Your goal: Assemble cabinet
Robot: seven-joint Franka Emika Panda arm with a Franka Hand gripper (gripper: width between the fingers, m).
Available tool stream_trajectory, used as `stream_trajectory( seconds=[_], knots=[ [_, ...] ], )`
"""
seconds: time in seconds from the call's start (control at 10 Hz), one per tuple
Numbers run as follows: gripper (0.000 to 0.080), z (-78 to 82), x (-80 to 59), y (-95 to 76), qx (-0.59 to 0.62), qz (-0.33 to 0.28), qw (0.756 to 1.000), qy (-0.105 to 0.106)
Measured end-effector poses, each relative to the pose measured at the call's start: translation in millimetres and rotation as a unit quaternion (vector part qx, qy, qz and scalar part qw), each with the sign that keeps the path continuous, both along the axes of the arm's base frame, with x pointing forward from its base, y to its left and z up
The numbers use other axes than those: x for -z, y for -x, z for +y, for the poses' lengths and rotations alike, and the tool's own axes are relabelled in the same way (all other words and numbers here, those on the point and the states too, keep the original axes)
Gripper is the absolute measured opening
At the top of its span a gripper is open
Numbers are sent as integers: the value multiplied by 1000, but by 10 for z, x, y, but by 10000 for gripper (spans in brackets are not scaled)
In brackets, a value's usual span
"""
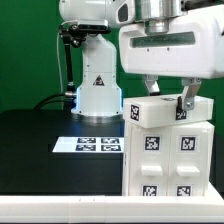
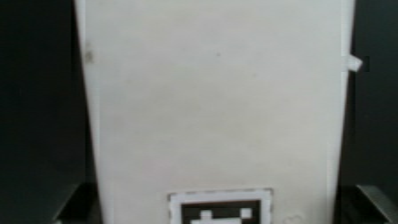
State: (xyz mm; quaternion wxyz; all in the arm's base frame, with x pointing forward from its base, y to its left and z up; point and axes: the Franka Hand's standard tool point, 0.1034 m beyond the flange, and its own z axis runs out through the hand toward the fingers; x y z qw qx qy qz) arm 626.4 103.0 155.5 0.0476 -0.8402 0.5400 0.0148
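The table (image 1: 35, 140) has a black top with a pale front edge. The marker board (image 1: 90, 145) lies flat near its middle. The cabinet (image 1: 168, 150) stands upright by the front edge, toward the exterior view's right.

A dark green backdrop (image 1: 30, 50) hangs behind the scene. Below it lies a black table (image 1: 40, 135) with a pale front edge, carrying the flat marker board (image 1: 88, 145), evenly lit.
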Motion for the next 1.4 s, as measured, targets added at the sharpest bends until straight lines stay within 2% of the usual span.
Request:
stream_trajectory(
  seconds=[0.1, 0.2, 0.5, 0.8, 0.9, 1.0, 1.3, 1.4],
  knots=[
    [553, -8, 1, -1, 22, 2, 1000, -2],
    [553, -45, -4, -1, 98, 12, 995, -12],
    [553, -51, -9, 9, 295, 26, 954, -34],
    [554, -44, 0, 8, 302, 23, 952, -37],
    [629, -40, 4, 10, 301, 23, 953, -36],
    [629, -34, -8, 23, 291, 26, 956, -36],
    [649, 7, -247, 35, 231, 36, 971, -41],
    [648, 8, -222, 33, 225, 35, 973, -40]
  ],
)
